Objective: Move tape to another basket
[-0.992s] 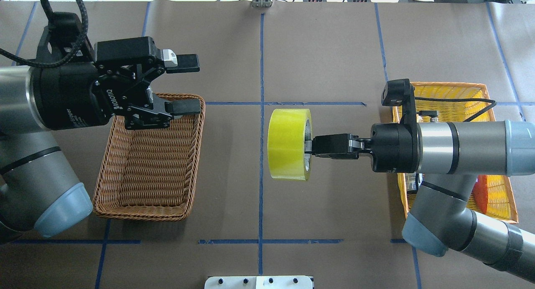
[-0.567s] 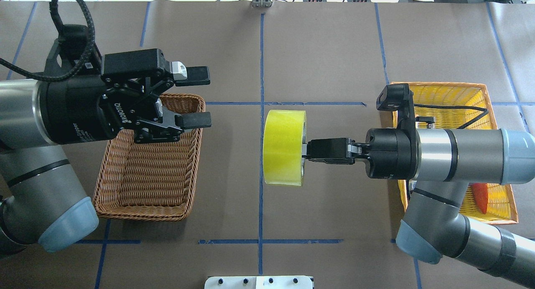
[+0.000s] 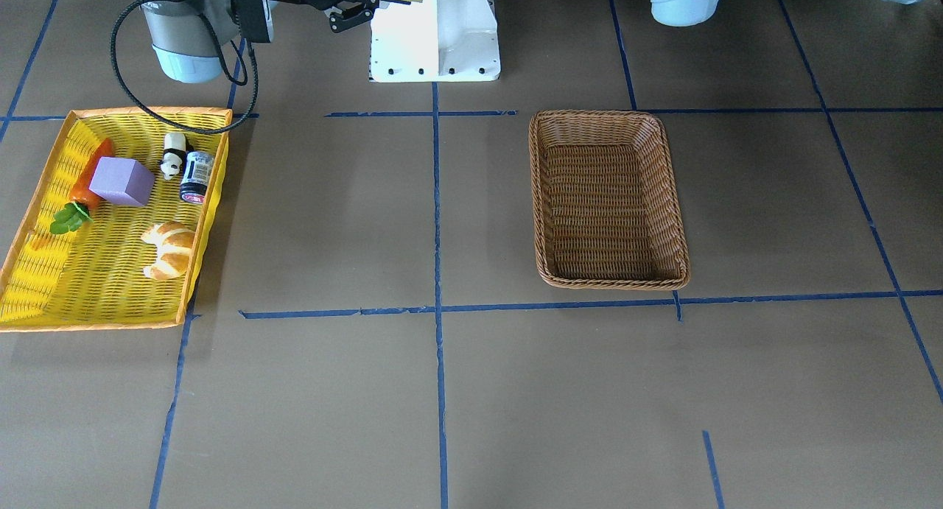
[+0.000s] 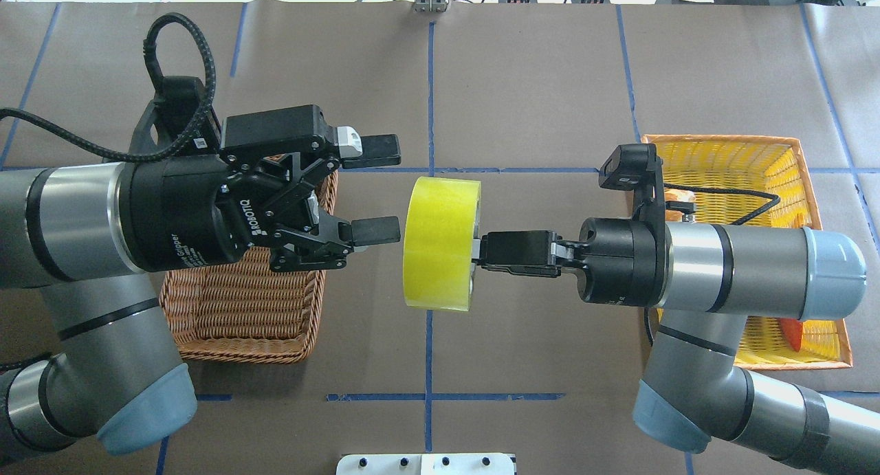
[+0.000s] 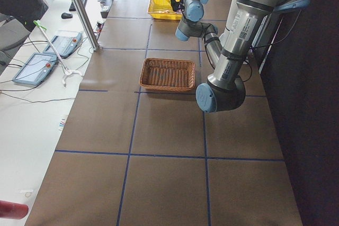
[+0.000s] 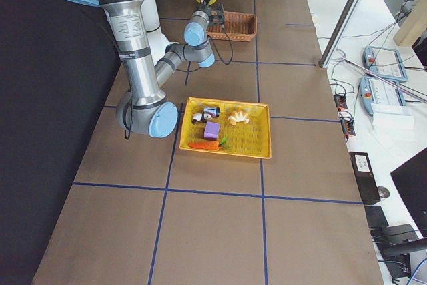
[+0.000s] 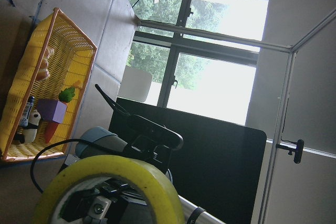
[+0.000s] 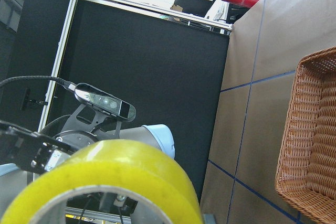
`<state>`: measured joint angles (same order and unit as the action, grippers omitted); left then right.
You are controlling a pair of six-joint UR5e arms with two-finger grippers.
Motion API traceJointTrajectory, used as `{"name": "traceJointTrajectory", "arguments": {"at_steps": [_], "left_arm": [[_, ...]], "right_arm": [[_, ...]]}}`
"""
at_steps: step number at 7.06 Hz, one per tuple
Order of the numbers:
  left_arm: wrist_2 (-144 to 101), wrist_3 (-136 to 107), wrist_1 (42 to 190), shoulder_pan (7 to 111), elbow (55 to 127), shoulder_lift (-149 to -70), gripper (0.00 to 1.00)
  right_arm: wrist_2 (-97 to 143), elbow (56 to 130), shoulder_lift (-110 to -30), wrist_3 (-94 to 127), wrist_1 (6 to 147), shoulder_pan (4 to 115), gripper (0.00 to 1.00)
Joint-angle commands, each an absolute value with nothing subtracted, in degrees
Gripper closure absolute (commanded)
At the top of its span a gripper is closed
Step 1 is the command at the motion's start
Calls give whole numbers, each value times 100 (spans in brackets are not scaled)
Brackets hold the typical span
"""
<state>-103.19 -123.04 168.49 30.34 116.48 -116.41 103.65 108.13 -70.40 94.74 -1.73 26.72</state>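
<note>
While the right gripper (image 4: 478, 250) is clamped on the wall of the tape (image 4: 440, 243) above the desk (image 4: 536, 83), the roll appears light, stiff and slick, so the left gripper (image 4: 381, 190), jaws apart beside it, is best closed on the opposite wall through the core.

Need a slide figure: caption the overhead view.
Right gripper holds the tape up toward the open left gripper, near the wicker basket.

Yellow tape (image 4: 440, 245), brown woven basket (image 3: 608, 199)
</note>
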Motion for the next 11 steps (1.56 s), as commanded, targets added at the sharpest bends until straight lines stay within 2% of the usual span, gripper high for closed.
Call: {"name": "traceJointTrajectory", "arguments": {"at_steps": [1, 6, 7, 8, 9, 10, 11], "left_arm": [[-10125, -12305, 16849, 2830, 11646, -11741, 0], [-9792, -12305, 16849, 2541, 11619, -11900, 0], [-9782, -12296, 16857, 2531, 11619, -11909, 6], [-9782, -12287, 16857, 2523, 11619, -11900, 48], [-9782, -12278, 16857, 2522, 11619, -11900, 76], [-9791, -12244, 16849, 2522, 11610, -11883, 94], [-9791, -12243, 16857, 2522, 11610, -11883, 99]], "right_arm": [[10318, 10811, -7014, 9475, -167, 2611, 100], [10002, 10828, -6943, 9475, -114, 2399, 100], [10002, 10819, -6900, 9466, -114, 2391, 100], [10011, 10819, -6865, 9466, -114, 2391, 99], [10019, 10819, -6838, 9475, -114, 2382, 93], [10020, 10811, -6760, 9483, -114, 2391, 87], [10020, 10811, -6741, 9483, -114, 2391, 80]]}}
